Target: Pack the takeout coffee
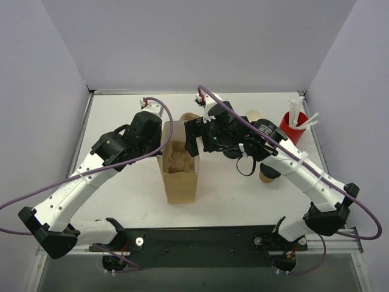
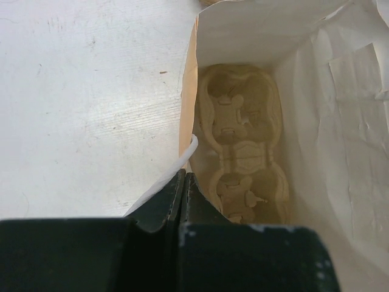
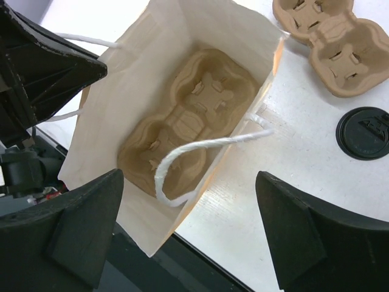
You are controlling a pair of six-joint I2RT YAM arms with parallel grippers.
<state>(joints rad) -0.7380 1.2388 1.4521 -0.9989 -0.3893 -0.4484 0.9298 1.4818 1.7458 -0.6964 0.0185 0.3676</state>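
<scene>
The brown paper bag (image 1: 180, 182) stands open mid-table with a pulp cup carrier (image 3: 188, 115) at its bottom, which also shows in the left wrist view (image 2: 243, 146). My left gripper (image 1: 160, 145) is shut on the bag's left rim (image 2: 187, 121), beside a white handle. My right gripper (image 1: 196, 137) is open and empty above the bag's right rim, its fingers either side of the other white handle (image 3: 200, 146). A small tan cup-like shape (image 1: 266, 176), likely the takeout coffee, is mostly hidden under my right forearm.
A second pulp carrier (image 3: 322, 42) and a flat black lid (image 3: 366, 132) lie on the table right of the bag. A red cup with white sticks (image 1: 293, 125) stands at the far right. White walls enclose the table.
</scene>
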